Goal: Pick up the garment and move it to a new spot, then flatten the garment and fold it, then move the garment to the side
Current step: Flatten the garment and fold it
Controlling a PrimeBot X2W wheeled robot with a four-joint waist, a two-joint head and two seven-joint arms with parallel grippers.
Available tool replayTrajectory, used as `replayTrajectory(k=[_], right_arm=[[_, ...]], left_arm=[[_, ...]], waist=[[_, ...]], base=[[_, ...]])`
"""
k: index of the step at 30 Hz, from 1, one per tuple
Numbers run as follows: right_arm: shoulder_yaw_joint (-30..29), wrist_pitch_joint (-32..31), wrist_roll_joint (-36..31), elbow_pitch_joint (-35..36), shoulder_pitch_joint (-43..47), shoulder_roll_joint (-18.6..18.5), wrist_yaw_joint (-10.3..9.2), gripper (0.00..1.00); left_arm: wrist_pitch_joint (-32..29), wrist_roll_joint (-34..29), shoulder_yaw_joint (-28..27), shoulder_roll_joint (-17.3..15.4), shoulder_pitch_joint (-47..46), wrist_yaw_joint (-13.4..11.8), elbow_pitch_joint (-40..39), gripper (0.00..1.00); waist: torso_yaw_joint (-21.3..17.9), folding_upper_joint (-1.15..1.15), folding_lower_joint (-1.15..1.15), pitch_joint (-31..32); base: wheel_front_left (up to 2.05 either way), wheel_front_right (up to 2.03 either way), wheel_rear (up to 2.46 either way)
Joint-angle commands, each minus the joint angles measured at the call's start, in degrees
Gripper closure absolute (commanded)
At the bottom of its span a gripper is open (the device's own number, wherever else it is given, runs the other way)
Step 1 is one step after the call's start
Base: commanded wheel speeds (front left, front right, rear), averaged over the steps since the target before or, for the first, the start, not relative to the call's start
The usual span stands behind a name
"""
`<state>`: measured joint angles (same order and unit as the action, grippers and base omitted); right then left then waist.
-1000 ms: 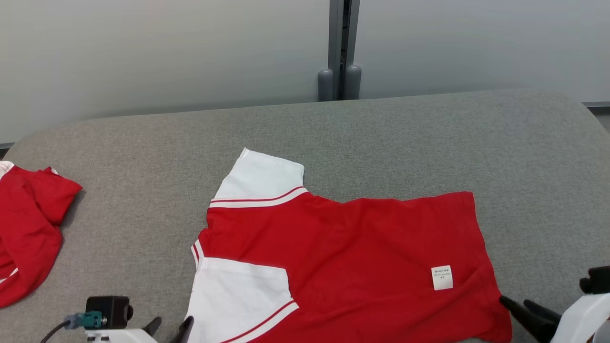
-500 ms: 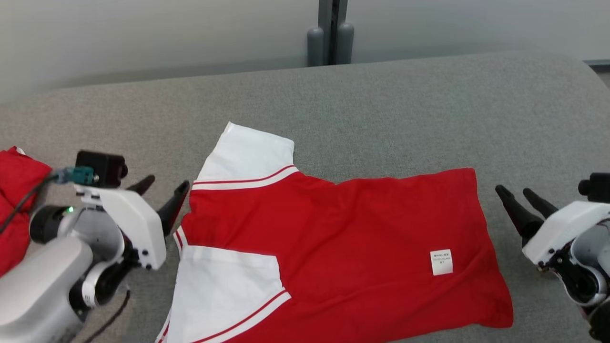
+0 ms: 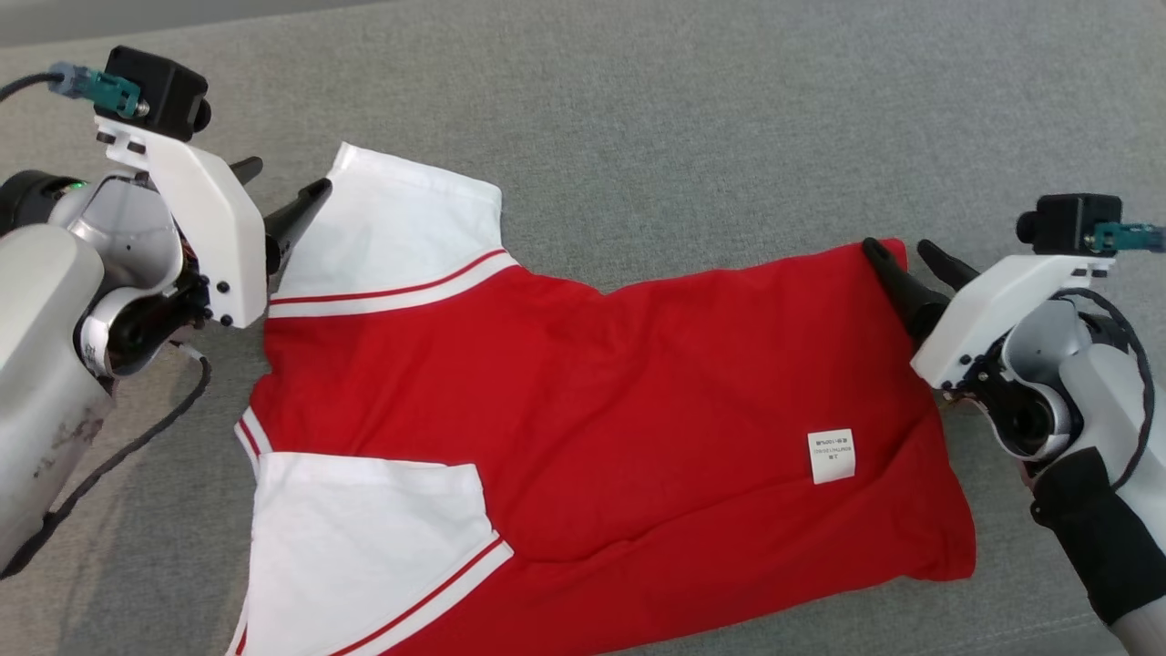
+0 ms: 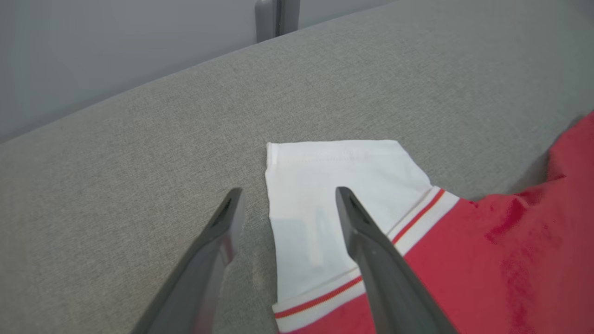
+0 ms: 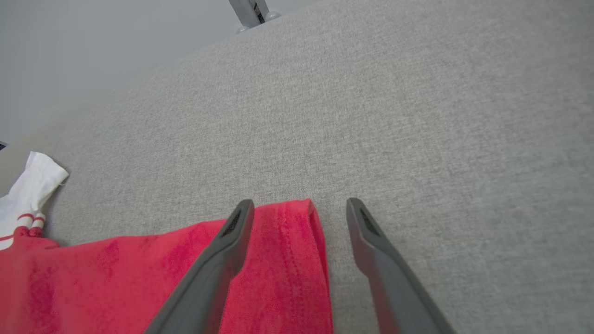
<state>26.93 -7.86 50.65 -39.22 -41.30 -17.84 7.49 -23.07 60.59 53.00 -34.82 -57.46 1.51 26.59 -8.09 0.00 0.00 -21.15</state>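
Observation:
The garment [image 3: 592, 392] is a red shirt with white sleeves, lying spread flat on the grey padded surface with a small white label [image 3: 831, 456] near its right end. My left gripper [image 3: 282, 179] stands open at the far white sleeve [image 3: 401, 228]. In the left wrist view that gripper [image 4: 287, 192] straddles the left edge of the sleeve [image 4: 325, 181]. My right gripper [image 3: 897, 246] is open at the far right corner of the hem. In the right wrist view this gripper [image 5: 300, 204] has the red corner [image 5: 283, 260] between its fingers, not pinched.
The grey padded surface [image 3: 683, 137] stretches beyond the shirt on the far side. A pale wall with a grey post [image 4: 276, 16] rises behind its far edge. The near white sleeve [image 3: 364, 538] lies at the lower left.
The head camera has tipped downward. Both arms have reached forward: the left to the far sleeve, the right to the far hem corner. Both stay open, and the shirt lies as before.

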Motion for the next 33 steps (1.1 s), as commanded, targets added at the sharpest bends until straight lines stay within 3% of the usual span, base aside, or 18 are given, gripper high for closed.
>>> replayTrajectory(k=[1, 9, 22, 23, 25, 33], right_arm=[[0.24, -0.71, -0.40, 0.45, -0.67, 0.50, 0.01, 0.00], [0.76, -3.63, -1.75, 4.18, -1.90, 2.41, 0.01, 0.00], [0.90, -5.38, -3.42, 8.03, -2.02, 4.41, 0.01, 0.00], [0.82, -5.44, -3.48, 8.13, -1.93, 4.45, 0.01, 0.19], [0.77, -5.54, -3.67, 8.38, -1.75, 4.46, 0.02, 1.00], [-0.97, -4.09, -4.66, 8.25, -1.07, 3.45, 0.01, 1.00]], left_arm=[[-0.49, -0.38, 0.34, 0.08, -1.44, 0.84, 1.03, 0.00], [-5.54, -0.02, 1.54, 1.30, -7.42, 3.97, 8.47, 0.00], [-6.93, 0.05, 3.09, 3.89, -11.53, 5.48, 16.94, 0.00], [-6.78, 0.18, 3.18, 4.09, -11.70, 5.57, 17.30, 0.20], [-6.65, 0.27, 3.55, 4.41, -11.77, 5.75, 17.90, 1.00], [-4.45, 0.86, 3.98, 5.17, -12.94, 5.88, 18.65, 1.00]], waist=[[-1.68, 0.00, 0.00, -2.21], [-4.49, 0.00, 0.00, -6.08], [-6.16, 0.00, 0.00, -8.57], [-6.12, 0.00, 0.00, -8.63], [-5.97, 0.00, 0.00, -8.66], [-4.73, 0.00, 0.00, -7.08]], base=[[0.00, 0.00, 0.00], [0.00, 0.00, 0.00], [0.00, 0.00, 0.00], [0.00, 0.00, 0.00], [0.00, 0.00, 0.00], [0.00, 0.00, 0.00]])
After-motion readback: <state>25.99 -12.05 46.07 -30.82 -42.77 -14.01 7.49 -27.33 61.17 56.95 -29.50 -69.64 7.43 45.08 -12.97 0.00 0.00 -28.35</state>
